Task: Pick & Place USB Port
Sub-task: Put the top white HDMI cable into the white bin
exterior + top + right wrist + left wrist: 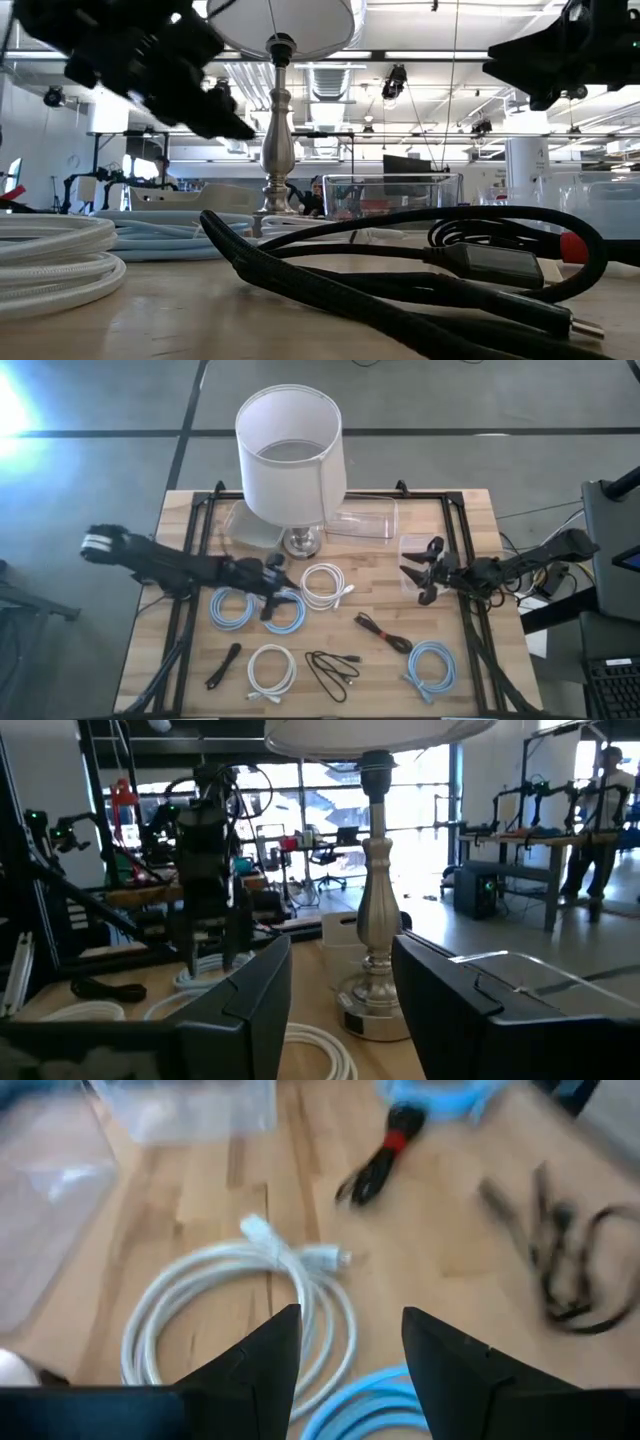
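The left claw [272,598] hangs partly open and empty above the blue cables, just beside the white USB cable [325,585], while the right claw [425,575], open and empty, waits over a clear bin [415,548]; a descent here may catch a blue coil [284,615] instead.

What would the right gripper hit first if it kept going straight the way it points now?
Probably the lamp base: the open right gripper points across the table at it, with the lamp stem straight ahead between its fingers. Depth is unclear, though.
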You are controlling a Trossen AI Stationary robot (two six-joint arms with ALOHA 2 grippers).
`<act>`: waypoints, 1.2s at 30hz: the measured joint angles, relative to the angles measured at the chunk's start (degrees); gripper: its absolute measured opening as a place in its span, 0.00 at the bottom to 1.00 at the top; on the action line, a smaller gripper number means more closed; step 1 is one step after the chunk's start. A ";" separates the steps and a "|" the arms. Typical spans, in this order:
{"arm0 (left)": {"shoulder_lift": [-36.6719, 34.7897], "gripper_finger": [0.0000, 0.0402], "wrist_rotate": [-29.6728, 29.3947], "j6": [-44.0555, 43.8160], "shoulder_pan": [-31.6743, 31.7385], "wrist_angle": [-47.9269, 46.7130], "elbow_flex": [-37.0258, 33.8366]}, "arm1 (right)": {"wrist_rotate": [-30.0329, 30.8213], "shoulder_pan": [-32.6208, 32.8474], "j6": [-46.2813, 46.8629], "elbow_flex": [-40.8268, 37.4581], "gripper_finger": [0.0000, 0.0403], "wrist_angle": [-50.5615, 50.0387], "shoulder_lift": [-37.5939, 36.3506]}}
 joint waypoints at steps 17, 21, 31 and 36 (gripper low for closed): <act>30.77 0.45 -5.43 -0.89 0.12 -8.69 21.17 | 0.02 0.00 -16.54 0.00 0.42 5.50 1.09; 30.81 0.45 -6.51 0.36 0.10 -11.01 22.69 | 0.02 -0.02 -19.41 0.40 0.42 5.99 1.05; 30.67 0.16 -3.73 -1.43 0.21 -13.62 22.54 | -0.18 -0.02 -25.86 3.67 0.42 5.97 1.16; 28.00 0.05 -9.78 -1.88 -0.72 -14.85 22.73 | -0.44 -0.02 -25.19 3.90 0.42 5.68 1.19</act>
